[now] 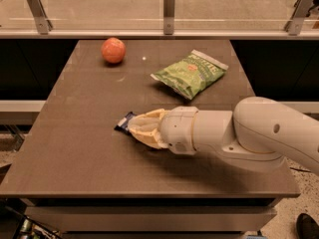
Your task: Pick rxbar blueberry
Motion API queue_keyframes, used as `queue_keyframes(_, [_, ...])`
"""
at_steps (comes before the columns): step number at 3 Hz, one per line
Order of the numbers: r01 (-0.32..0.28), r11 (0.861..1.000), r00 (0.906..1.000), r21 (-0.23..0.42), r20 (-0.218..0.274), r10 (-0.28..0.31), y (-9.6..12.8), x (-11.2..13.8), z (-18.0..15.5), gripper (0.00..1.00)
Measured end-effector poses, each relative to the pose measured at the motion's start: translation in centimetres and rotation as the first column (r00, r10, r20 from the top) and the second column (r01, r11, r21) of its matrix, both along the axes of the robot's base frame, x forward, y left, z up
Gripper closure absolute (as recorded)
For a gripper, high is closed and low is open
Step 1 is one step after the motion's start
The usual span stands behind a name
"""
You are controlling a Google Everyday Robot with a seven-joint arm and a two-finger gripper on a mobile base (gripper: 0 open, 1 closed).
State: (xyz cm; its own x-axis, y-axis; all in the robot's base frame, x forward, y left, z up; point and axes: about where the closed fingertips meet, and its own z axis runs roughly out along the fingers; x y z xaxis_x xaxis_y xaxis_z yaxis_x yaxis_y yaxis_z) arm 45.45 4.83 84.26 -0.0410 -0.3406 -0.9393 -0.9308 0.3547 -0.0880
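Well inside the table's [75, 158] front edge, the gripper [136, 128] covers the blue bar [124, 121]; hold unclear; open tabletop lies leftward.

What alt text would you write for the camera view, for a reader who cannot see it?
The robot's gripper sits over the rxbar blueberry near the middle of a brown table. A green chip bag and an orange-red round fruit lie farther back.

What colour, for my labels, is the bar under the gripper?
Dark navy rxbar blueberry, camera view, mostly beneath the gripper.
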Motion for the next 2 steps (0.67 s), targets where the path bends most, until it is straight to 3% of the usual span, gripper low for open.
queue_keyframes(2, [-0.024,1.0,0.9994,-0.018,0.025,0.025,-0.1,0.0,2.5,1.0])
